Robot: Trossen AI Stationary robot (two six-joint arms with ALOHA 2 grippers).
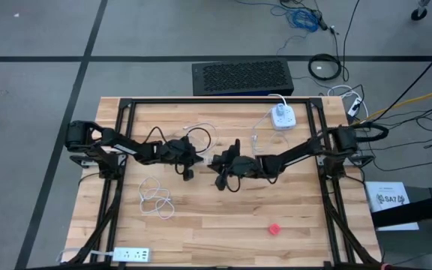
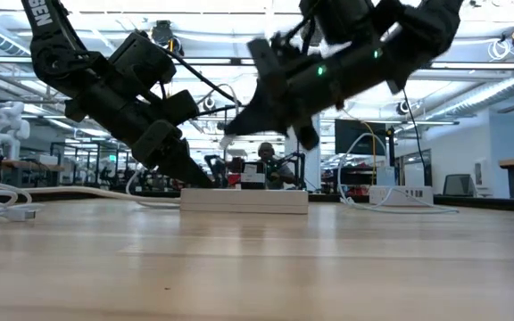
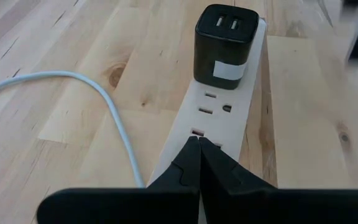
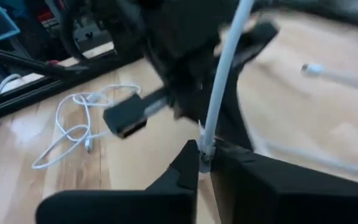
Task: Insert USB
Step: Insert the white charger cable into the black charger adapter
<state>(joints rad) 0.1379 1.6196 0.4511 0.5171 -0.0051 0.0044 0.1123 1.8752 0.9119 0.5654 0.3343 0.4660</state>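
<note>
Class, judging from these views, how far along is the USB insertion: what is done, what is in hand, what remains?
Done: the black charger sits plugged into the power strip, and the left gripper, shut, rests over the strip. In hand: the right gripper is shut on the white cable. Left: both charger ports look empty, so the plug still has to go in.

A charger [image 3: 225, 45] sits plugged on the power strip [image 3: 219, 115] mid-table — a coiled cable [image 1: 157, 199] lies left, probably loose.

High: straight down over the whole table [image 1: 223, 225].
Low: tabletop level, facing the room.
Left wrist: close above the power strip [image 3: 219, 118].
Right wrist: close on a white cable [image 4: 224, 74].
Shared: both arms mid-table.
</note>
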